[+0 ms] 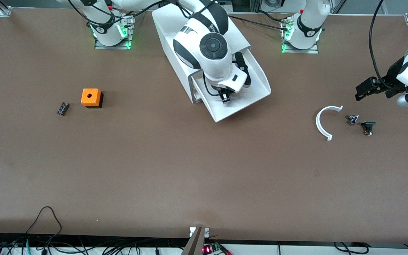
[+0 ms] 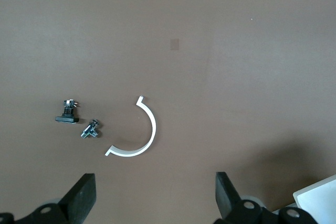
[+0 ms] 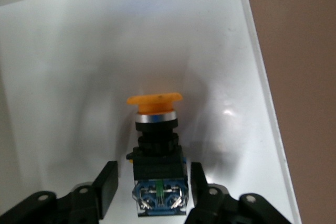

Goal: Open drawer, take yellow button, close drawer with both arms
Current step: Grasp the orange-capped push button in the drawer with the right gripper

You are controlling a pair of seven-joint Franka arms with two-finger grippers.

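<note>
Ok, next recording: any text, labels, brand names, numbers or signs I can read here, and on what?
None can be read.
Right arm: a dark mark on its upper link, too blurred to read.
Arm bases: small round emblems, too small to read.
Button in the open drawer, between the right hand's fingers: no lettering shows.
Orange cube and black ribbed block: no lettering shows.

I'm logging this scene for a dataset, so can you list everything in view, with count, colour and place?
cabinet: one, white, between the two arm bases.
drawer: one, white, pulled open from the cabinet.
button: one, orange cap, black-blue body, in the drawer.
cube with a hole: one, orange, toward the right arm's end.
ribbed block: one, black, beside the cube.
curved strip: one, white, toward the left arm's end.
small metal part: one, silver, beside the strip.
small black part: one, beside the metal part.
right gripper: open, around the button.
left gripper: open, waiting above the table.
</note>
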